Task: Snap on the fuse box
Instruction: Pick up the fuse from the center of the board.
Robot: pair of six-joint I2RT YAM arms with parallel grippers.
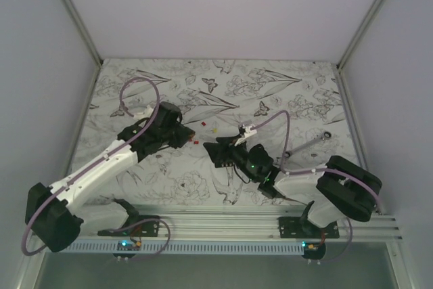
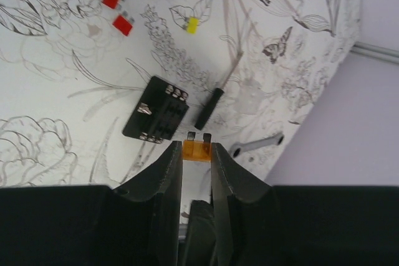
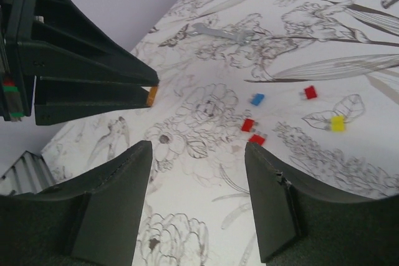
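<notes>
The fuse box (image 2: 156, 116), a small flat black square block, lies on the flower-print table in the left wrist view, just ahead and left of my left fingertips. My left gripper (image 2: 197, 144) is shut on a small orange fuse (image 2: 197, 149), whose two metal prongs point forward; it hangs above the table, apart from the box. My right gripper (image 3: 198, 147) stands open over the table with nothing between its fingers. The fuse box does not show in the right wrist view. From above, the left gripper (image 1: 180, 133) and right gripper (image 1: 230, 148) face each other mid-table.
Loose fuses lie on the table: red ones (image 3: 247, 124) (image 3: 256, 139) (image 3: 310, 92), a blue one (image 3: 257, 99) and a yellow one (image 3: 337, 123). A thin black-handled tool (image 2: 209, 109) lies right of the box. A metal wrench (image 2: 255, 146) lies near the table edge. Lavender walls enclose the table.
</notes>
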